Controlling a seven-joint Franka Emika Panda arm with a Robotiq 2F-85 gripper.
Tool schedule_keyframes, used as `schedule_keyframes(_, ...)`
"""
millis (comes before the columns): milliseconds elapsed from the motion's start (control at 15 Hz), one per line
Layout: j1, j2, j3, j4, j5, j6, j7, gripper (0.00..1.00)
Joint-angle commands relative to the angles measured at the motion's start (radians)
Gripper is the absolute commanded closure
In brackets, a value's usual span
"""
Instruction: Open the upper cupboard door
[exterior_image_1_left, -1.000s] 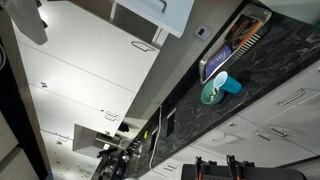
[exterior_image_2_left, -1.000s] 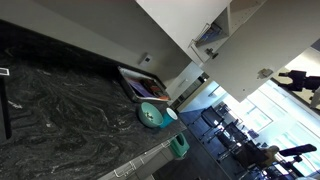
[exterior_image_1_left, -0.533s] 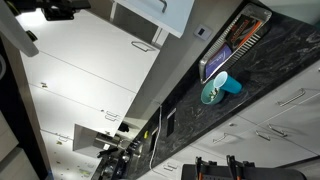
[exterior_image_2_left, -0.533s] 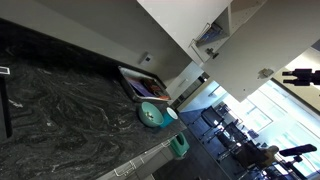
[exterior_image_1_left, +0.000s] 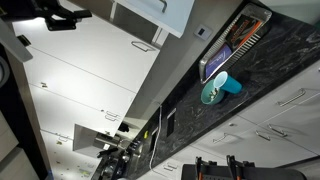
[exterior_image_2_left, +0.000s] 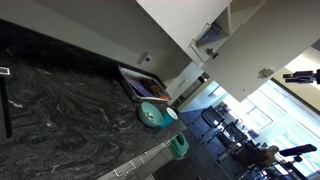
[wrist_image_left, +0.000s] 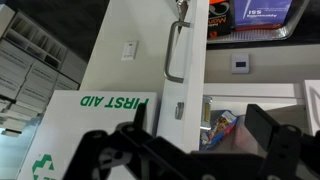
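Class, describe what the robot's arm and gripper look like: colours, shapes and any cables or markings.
The gripper is black, with two blocky, angular fingers on a dark body. In an exterior view the arm behind it shows a pale, smooth link. Cables and markings cannot be made out.

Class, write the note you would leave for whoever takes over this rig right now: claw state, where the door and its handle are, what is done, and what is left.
The claw is open and empty, touching nothing.
The door fills the wrist view straight ahead. Its handle sits higher in that picture than the claw's gap and is not gripped.
Stored packets show past the door's edge. I cannot tell whether the door is already ajar.
Done: the claw faces the door near the handle.
Left: move in, shut the claw on the handle, and swing the door open.
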Motion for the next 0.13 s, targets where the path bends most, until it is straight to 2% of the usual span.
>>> schedule_keyframes(0,-0.019,0.011,0.008,0.004,0.021,-0.001,-0.02,0.0)
schedule_keyframes(67,-0.02,0.011,0.009,0.003,0.021,-0.002,-0.02,0.0)
